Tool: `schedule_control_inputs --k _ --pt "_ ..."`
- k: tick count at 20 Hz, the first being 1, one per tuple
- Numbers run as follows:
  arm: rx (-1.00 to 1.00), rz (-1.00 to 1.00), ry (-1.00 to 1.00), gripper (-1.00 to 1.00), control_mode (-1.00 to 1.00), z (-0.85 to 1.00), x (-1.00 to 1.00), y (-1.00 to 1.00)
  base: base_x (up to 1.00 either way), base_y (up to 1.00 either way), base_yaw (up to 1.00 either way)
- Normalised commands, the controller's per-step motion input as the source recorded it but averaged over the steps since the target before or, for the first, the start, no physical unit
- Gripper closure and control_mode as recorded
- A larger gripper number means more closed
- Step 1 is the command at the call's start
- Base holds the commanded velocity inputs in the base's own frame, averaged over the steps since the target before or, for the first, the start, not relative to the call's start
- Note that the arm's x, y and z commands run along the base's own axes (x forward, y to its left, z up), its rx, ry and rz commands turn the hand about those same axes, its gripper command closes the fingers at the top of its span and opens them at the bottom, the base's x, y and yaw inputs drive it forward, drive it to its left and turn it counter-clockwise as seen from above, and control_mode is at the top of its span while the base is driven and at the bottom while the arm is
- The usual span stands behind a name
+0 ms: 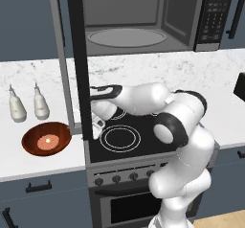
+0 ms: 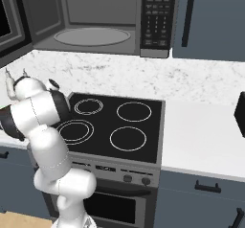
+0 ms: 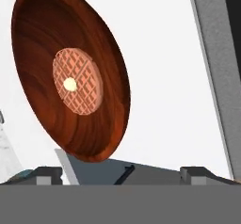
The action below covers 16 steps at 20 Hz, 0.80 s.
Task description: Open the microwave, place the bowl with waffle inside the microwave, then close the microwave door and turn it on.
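Hand view: no readable writing; microwave (image 1: 143, 16) panel labels in the left base view are too small to read. Bowl (image 3: 70, 72) fills the upper left, glossy reddish-brown, with a gridded orange-tan waffle (image 3: 76, 81) at its centre. Gripper (image 3: 120, 173) fingertips sit apart at the bottom edge, bowl above them, untouched. Microwave door (image 1: 76, 59) stands open.

The white marble table (image 1: 28, 162) left of the stove (image 1: 139, 143) carries the bowl (image 1: 46, 139), with the waffle (image 1: 47, 140) lying in its middle. Two white bottles (image 1: 17, 106) stand upright side by side behind the bowl, near the wall. The table (image 2: 201, 136) continues right of the stove.
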Motion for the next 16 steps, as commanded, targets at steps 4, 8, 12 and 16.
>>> schedule_control_inputs --k 4,8,12,16 --pt "-0.08 -0.11 0.0 -1.0 -1.0 -0.34 0.39 0.28 0.0 0.0 0.0" --pt "-0.06 -0.03 0.0 -1.0 -1.0 -0.33 0.37 0.01 0.0 0.0 0.0" --pt "-0.05 -0.01 0.0 -1.0 -1.0 -0.3 0.28 0.11 0.0 0.0 0.0" --pt "-0.07 -0.02 0.0 -1.0 -1.0 -0.3 0.16 0.43 0.0 0.0 0.0"
